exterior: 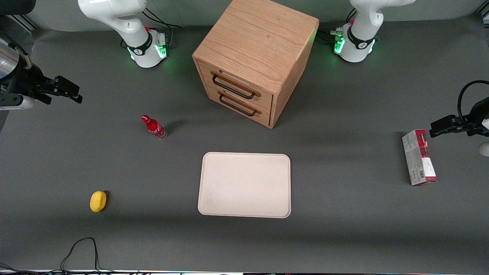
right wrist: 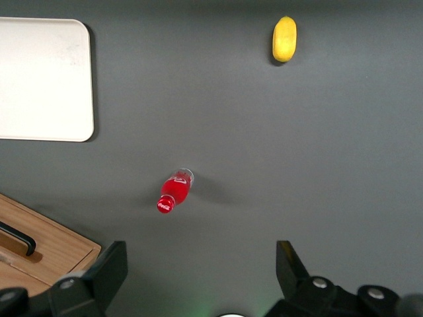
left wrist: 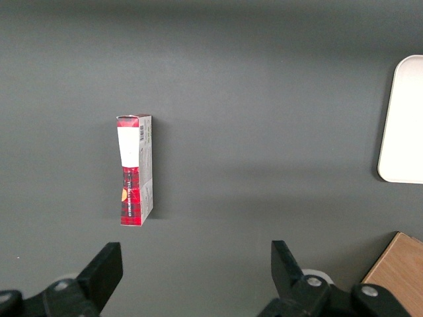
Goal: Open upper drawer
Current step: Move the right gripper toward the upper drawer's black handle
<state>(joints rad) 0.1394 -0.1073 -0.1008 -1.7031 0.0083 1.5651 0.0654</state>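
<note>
Dark grey matting (exterior: 344, 236) covers the whole table, and it is marked only by soft shadows and by a thin black cable (exterior: 82, 252) lying on it near the front camera. At the upper edge of the front view, where the mat ends, a paler wall is seen, and the two white arm bases stand there with green lights glowing at their feet.

Between the bases a boxy wooden cabinet (exterior: 259, 38) of light oak is placed, turned at a slight angle. The upper drawer (exterior: 238, 84) is found directly under the cabinet top, above the lower drawer (exterior: 240, 106); each carries a black wire handle. Both drawer fronts are seen flush with the cabinet face, so the upper drawer is closed.

Nearer to the front camera than the cabinet, a cream tray (exterior: 244, 185) is laid flat. A small red bottle (exterior: 153, 127) with white lettering, too small to be read, stands toward the working arm's end, and a yellow lemon-like object (exterior: 98, 201) lies nearer to the camera than the bottle. Toward the parked arm's end a red and white carton (left wrist: 135, 170) is laid on its side; a barcode is seen on it, but the print cannot be read.

The gripper (right wrist: 201, 271) is held high above the mat at the working arm's end, well apart from the cabinet, with its two black fingers (right wrist: 109, 267) spread wide and nothing between them.
</note>
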